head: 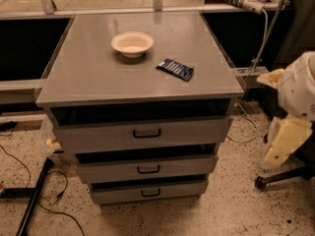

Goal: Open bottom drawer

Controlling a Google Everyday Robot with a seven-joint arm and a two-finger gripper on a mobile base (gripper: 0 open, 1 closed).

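A grey cabinet point(98, 77) stands in the middle with three flat drawer fronts stacked under its top. The bottom drawer point(123, 193) is the narrowest and lowest front, with a small black bar handle point(150, 192). It stands about flush with the fronts above it, with a dark gap over it. The mid-sized drawer point(113, 171) and the widest top drawer point(98, 137) are above. My gripper point(284, 142), cream-coloured under a white arm point(300, 85), hangs at the right edge, to the right of the cabinet, about level with the top drawer, touching nothing.
A white bowl point(132, 43) and a dark blue packet point(175, 69) lie on the cabinet top. An office-chair base with a caster point(261, 182) is at the lower right. Black cables point(29, 181) and a black bar point(32, 200) lie on the speckled floor at left.
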